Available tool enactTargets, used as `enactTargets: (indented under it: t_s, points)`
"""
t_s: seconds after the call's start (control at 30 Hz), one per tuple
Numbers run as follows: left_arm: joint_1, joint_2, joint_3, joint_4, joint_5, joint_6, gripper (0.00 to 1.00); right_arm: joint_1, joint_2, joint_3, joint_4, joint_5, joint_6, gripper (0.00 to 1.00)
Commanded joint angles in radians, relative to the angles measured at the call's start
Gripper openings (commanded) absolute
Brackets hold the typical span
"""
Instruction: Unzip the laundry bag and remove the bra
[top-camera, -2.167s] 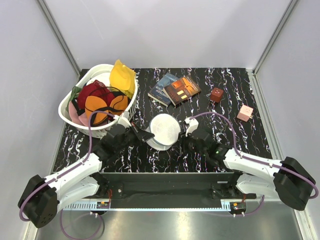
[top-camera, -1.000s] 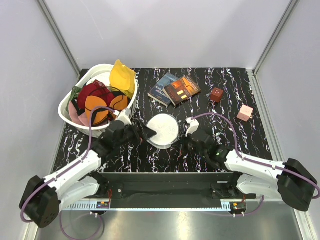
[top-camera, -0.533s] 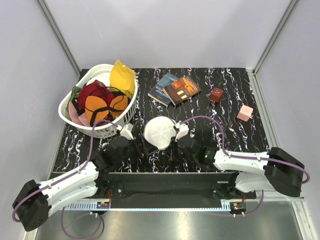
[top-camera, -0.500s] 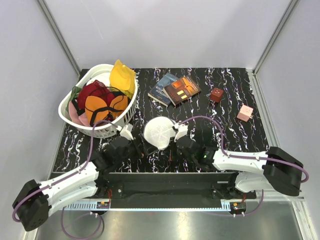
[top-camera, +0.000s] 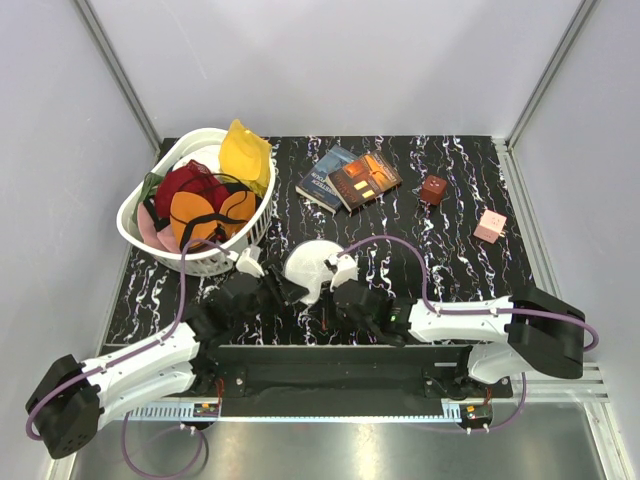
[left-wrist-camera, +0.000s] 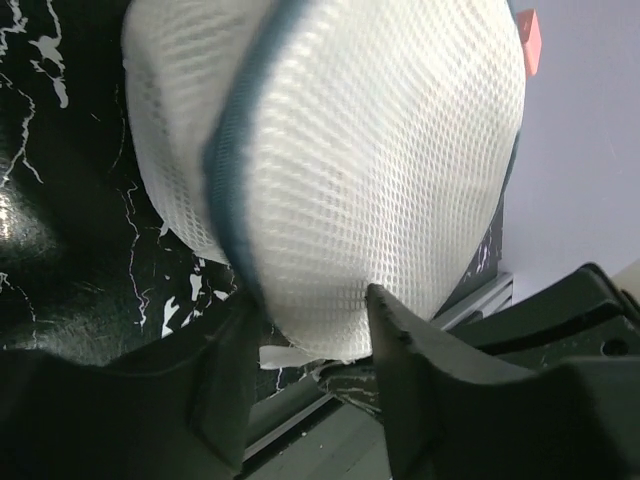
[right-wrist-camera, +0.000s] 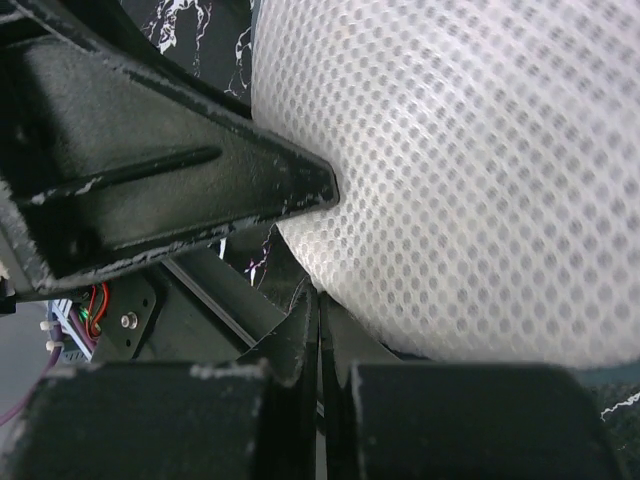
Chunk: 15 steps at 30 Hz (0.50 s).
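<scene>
Two robot arms reach in from the near edge of a black, white-veined table (top-camera: 470, 265) and meet close to that edge. Nearest me, the right gripper (right-wrist-camera: 318, 300) has its two fingers pressed flat together, the tips tucked against the underside of the laundry bag (top-camera: 310, 265). Whether a zip tab is caught between them is hidden.

The left gripper (left-wrist-camera: 312, 300) comes at the bag from the other side. Its fingers (left-wrist-camera: 410, 380) stand partway apart with the bag's lower bulge between them, one tip touching the mesh. I cannot tell whether they have clamped it.

The bag is a small round white mesh pouch, tilted between the two grippers. A blue-grey zip band (left-wrist-camera: 235, 150) curves around its side and looks closed along the stretch that shows. No black bra is visible outside the bag, and nothing dark shows through the mesh. I judge the task to be at its start: the arms are getting hold of the bag, the zip has yet to be opened, and the bra has yet to come out.

Farther back on the left sits a white slotted basket (top-camera: 140, 243) heaped with orange, red and yellow garments. Across the far side lie two overlapping books (top-camera: 350, 178), a small reddish-brown cube (top-camera: 433, 189) and a pink block (top-camera: 490, 226), all well apart from the bag.
</scene>
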Motion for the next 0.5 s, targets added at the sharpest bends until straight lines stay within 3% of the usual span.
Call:
enactTargets:
  t_s: [0.0, 0.33, 0.47]
  points:
    - [-0.005, 0.003, -0.002, 0.066, -0.063, -0.001, 0.38, 0.020, 0.008, 0.040, 0.042, 0.055, 0.019, 0.00]
    - [-0.005, 0.020, 0.013, 0.066, -0.076, -0.006, 0.01, 0.023, 0.003, 0.033, 0.013, 0.087, 0.034, 0.00]
    - [-0.005, 0.037, 0.027, 0.067, -0.074, 0.000, 0.00, 0.023, 0.005, 0.030, 0.007, 0.090, 0.040, 0.00]
